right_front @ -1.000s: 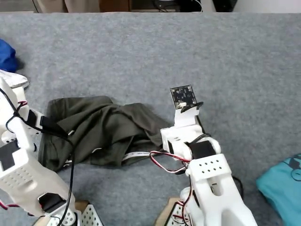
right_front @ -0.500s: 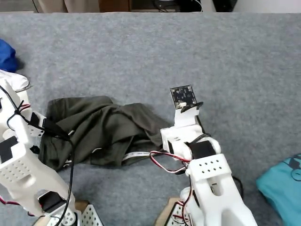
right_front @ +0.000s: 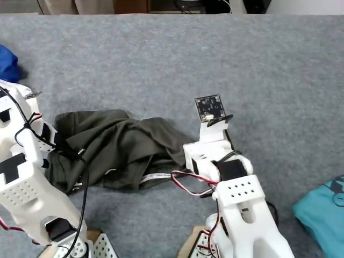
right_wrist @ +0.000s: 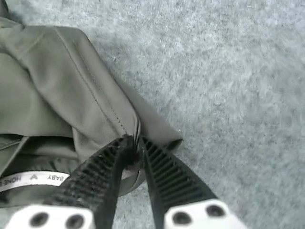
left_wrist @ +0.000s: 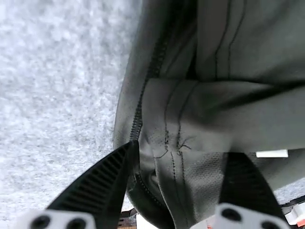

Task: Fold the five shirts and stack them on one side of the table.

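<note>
Folding of the dark shirt, early stage. The garment lies crumpled on the grey table, in front of and between the two arms, with folds bunched across its middle and a white neck tape showing near its front edge. The right gripper has its fingers pressed together on a hem corner at the shirt's right end, pinching a double layer of cloth low against the table. The left gripper is at the shirt's opposite end, fingers spread wide with a seamed edge of the fabric between them, not closed on it. A teal shirt lies at the near right edge of the table and a blue shirt at the far left edge, both well apart from the dark one. Judged from this, the step in hand is taking hold of two ends so that the shirt can be spread flat; no fold has been made. The next move probably calls for the left fingers to close on the seam, then for both arms to draw apart evenly, lest the pinched corner slip.
</note>
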### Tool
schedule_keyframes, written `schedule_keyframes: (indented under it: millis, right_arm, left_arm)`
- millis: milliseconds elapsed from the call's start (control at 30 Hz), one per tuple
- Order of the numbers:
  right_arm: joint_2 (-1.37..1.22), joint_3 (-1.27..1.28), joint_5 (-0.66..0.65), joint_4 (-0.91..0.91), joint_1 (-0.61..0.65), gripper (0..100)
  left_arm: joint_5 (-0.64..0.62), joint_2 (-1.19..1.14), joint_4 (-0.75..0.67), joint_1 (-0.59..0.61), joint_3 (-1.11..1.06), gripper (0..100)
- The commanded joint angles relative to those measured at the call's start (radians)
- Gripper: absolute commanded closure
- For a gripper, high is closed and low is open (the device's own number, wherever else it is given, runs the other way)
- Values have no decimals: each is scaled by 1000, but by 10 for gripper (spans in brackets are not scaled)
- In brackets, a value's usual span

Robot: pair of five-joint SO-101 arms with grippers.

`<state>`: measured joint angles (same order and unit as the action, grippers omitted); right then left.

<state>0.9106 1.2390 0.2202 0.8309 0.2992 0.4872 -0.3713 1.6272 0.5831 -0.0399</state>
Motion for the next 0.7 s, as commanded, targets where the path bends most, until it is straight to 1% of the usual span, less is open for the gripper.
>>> schedule_keyframes:
  millis: [0, 467, 567, 667]
  right_arm:
    - [18, -50, -5, -5, -15, 994]
    - [18, -48, -5, -3, -15, 994]
    - [18, -48, -5, -3, -15, 994]
    - [18, -48, -5, -3, -15, 994]
  left_arm:
    - [-5, 7, -6, -8, 14, 725]
    - [-26, 5, -6, -8, 12, 726]
    - [-74, 5, -11, -5, 15, 726]
    - [-81, 5, -11, -2, 15, 726]
